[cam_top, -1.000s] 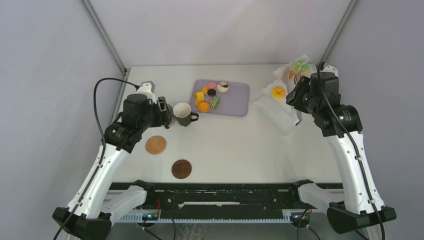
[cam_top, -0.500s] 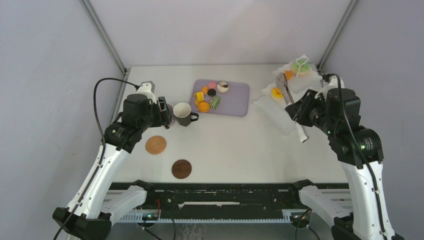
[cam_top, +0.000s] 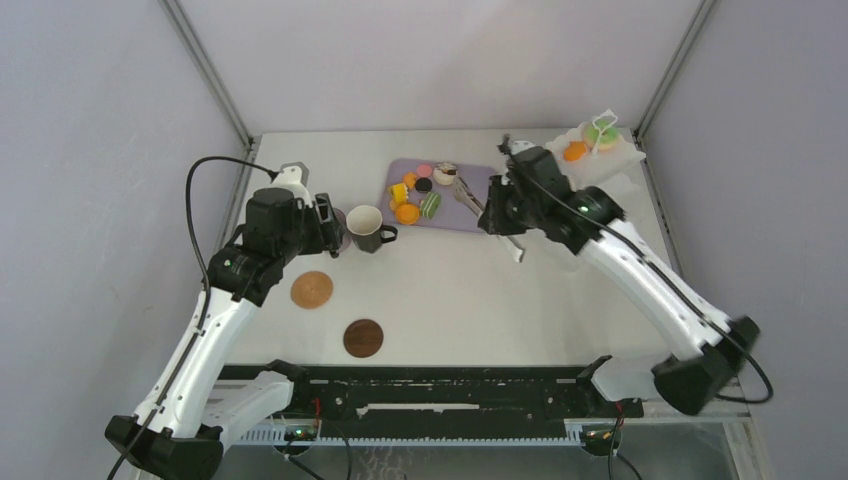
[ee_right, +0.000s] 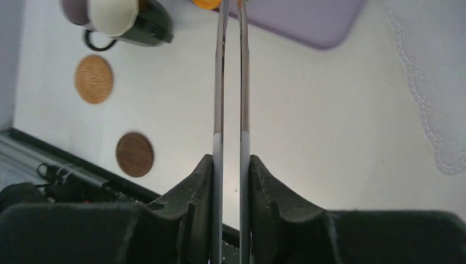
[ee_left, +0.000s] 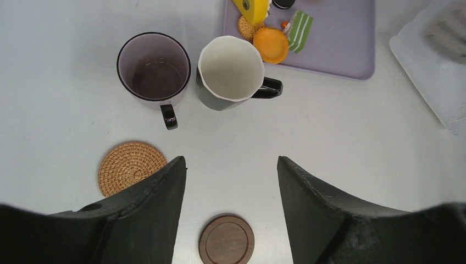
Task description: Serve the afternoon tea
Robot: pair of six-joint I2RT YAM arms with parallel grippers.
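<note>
Mugs (ee_left: 229, 67) free; right claw (ee_right: 231, 160) clamps tongs (ee_right: 218, 82)

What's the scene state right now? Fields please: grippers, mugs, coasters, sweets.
left gripper: open, empty, above the coasters
right gripper: shut on tongs, tips over the tray
mugs: mauve mug and dark mug side by side on the table, neither on a coaster
coasters: woven coaster and dark coaster, both bare
sweets: several on the tray, some on the stand
</note>
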